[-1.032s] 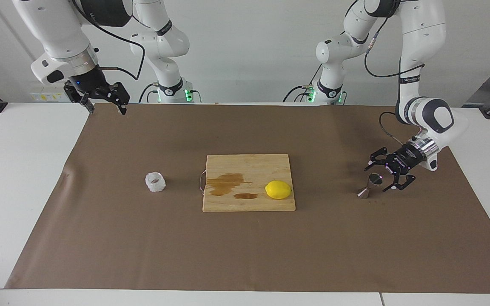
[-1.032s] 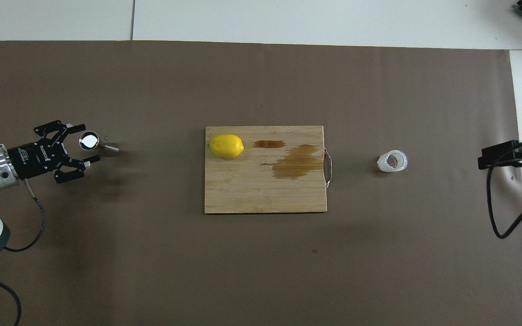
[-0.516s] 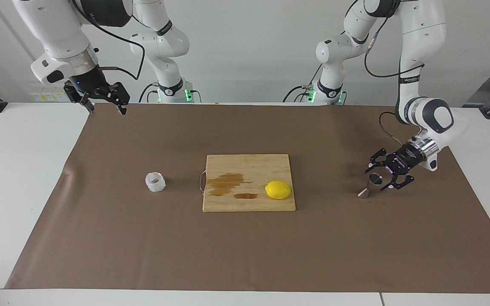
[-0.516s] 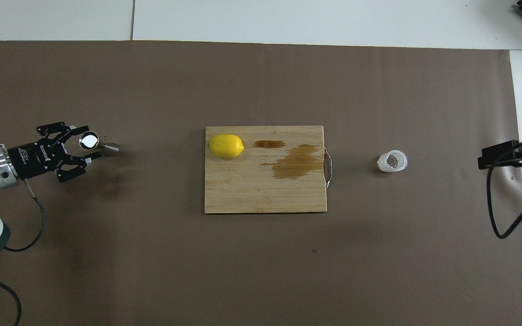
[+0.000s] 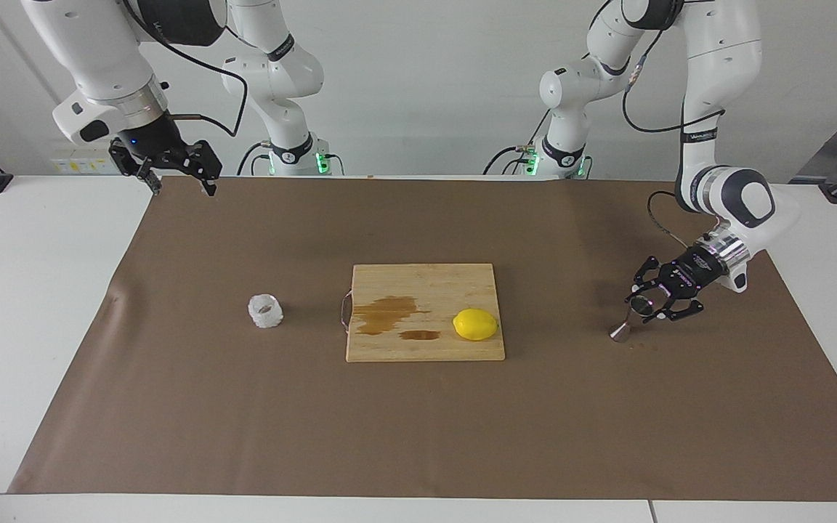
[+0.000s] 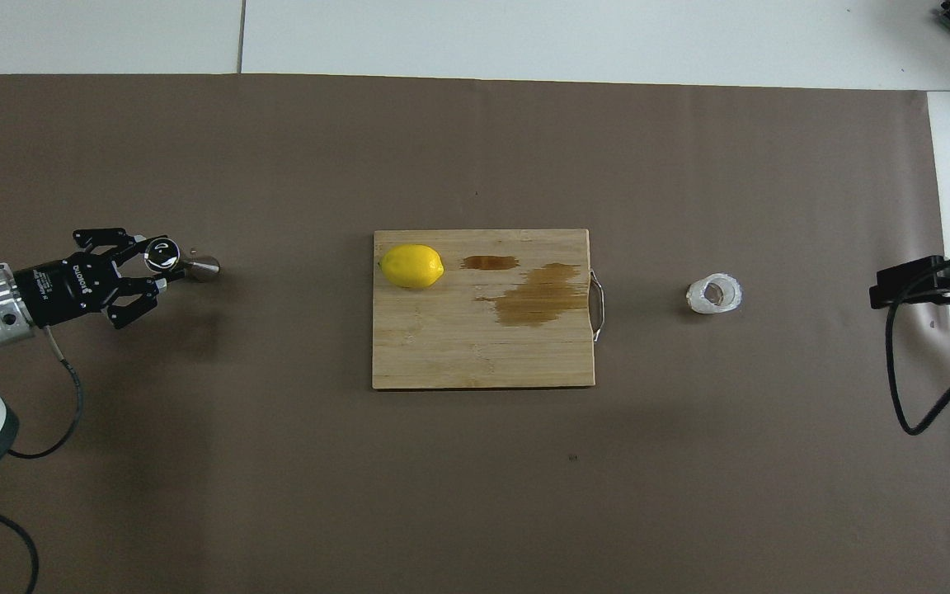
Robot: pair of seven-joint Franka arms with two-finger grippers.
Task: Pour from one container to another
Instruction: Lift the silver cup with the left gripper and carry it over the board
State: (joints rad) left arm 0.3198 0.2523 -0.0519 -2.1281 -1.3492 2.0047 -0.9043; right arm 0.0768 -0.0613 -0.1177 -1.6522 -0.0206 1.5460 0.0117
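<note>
L fingers (image 5: 645,301) now clamp jigger (image 5: 629,319), tilted

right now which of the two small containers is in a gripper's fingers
The steel jigger, gripped by the left gripper. The clear glass tumbler stands alone beside the cutting board.

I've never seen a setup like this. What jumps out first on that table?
The bright yellow lemon catches the eye first, lying on a wooden cutting board with dark wet stains in the middle of the table. Toward the left arm's end, the left hand is shut on a shiny steel jigger. Toward the right arm's end a small clear glass tumbler stands alone, while the right hand waits, open, above the table's edge.
</note>
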